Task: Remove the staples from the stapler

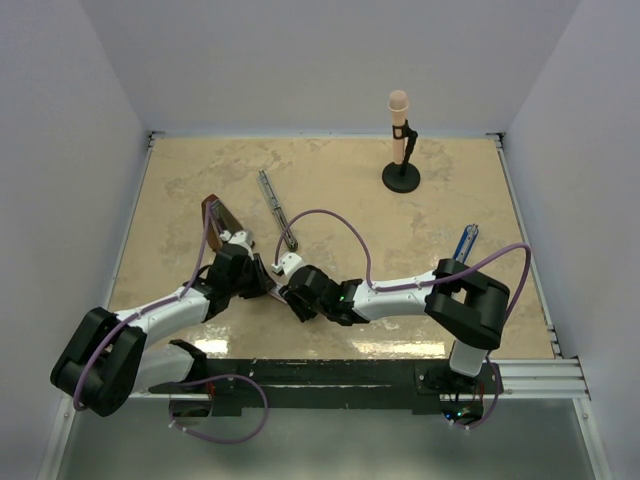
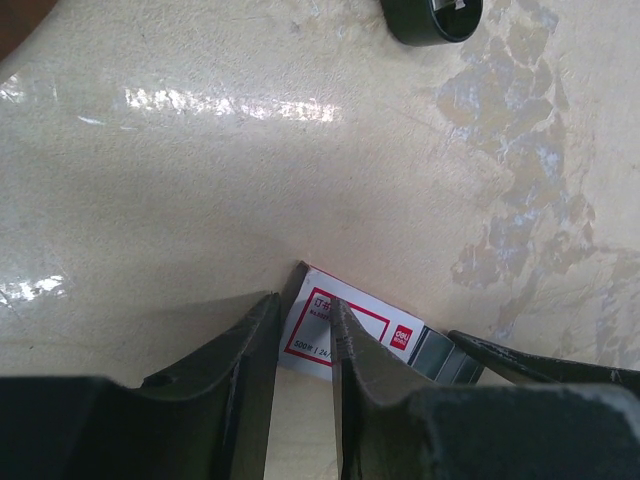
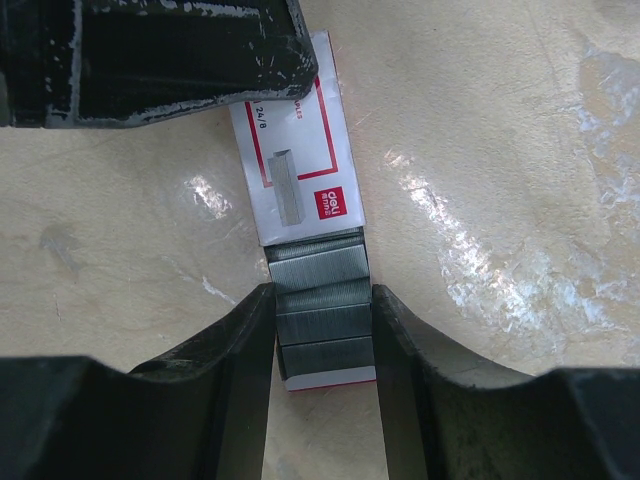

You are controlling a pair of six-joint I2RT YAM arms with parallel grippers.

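The silvery-grey ribbed block of metal staples (image 3: 320,300) lies half out of a small red-and-white cardboard sleeve (image 3: 295,140) on the beige mottled table (image 3: 520,150). It is well apart from the slim dark grey bar-like stapler (image 1: 277,208), which lies farther back. The right tool (image 3: 322,300) is closed to the block's width, a finger touching each side. The left tool (image 2: 302,302) is nearly closed over the sleeve's far end; whether it pinches or merely presses there I cannot tell. The block looks light, stiff and slick, yet its glued strips would likely snap apart if twisted. A square hold across the flat sides seems best.
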